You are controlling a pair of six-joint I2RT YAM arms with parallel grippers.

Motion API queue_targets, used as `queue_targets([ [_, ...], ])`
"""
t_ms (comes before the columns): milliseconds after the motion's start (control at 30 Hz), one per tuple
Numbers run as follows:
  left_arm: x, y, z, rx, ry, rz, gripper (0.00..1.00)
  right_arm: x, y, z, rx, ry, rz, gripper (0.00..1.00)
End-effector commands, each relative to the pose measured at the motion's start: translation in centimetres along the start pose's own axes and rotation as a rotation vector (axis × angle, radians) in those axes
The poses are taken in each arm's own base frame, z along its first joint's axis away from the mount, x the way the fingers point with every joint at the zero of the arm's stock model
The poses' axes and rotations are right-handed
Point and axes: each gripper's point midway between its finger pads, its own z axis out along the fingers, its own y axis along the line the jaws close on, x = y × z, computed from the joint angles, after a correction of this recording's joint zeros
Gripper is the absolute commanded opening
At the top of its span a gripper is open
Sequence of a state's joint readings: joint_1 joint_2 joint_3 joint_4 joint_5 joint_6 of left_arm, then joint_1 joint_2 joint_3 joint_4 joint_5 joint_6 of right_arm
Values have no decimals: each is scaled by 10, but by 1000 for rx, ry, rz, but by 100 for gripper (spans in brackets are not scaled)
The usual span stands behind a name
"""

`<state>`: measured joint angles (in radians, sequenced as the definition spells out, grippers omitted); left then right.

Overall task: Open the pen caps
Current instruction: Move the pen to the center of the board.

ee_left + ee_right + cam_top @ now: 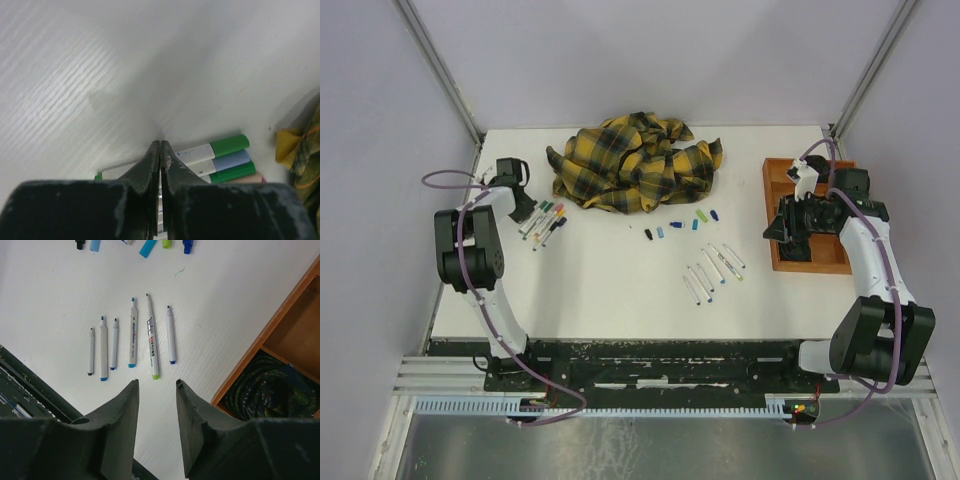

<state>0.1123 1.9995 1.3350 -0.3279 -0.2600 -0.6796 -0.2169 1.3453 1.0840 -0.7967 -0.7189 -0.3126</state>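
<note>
Several capped pens [545, 218] lie side by side at the table's left. Their green [229, 145] and pale blue [232, 160] pen caps show in the left wrist view. My left gripper [525, 212] sits low over them, shut [160, 143], tips meeting in front of the top pen. I see nothing pinched between them. Several loose pen caps [676, 225] lie in a row mid-table, also visible at the top of the right wrist view [148, 248]. Below them lie several uncapped pens [712, 270] [132, 335]. My right gripper [788, 232] [156, 382] hangs open and empty by the tray's left edge.
A yellow-and-black plaid cloth [635, 160] is bunched at the back centre, its edge [300, 150] just right of the capped pens. A wooden tray [810, 262] [285, 325] stands at the right with a dark coiled item [265, 390] in one compartment.
</note>
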Motion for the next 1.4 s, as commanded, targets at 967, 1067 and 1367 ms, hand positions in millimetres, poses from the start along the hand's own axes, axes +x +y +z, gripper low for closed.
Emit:
queue_targets([
  [967,140,-28,-63,164,82,208,9,-9,7,-7,-19,-40,-43,44],
  [1067,142,-23,-64,153,78,216,10,-9,7,-7,-18,-38,-41,44],
  [1367,122,-15,-92,212,-32,171,19,-9,7,-6,-18,-36,-42,44],
])
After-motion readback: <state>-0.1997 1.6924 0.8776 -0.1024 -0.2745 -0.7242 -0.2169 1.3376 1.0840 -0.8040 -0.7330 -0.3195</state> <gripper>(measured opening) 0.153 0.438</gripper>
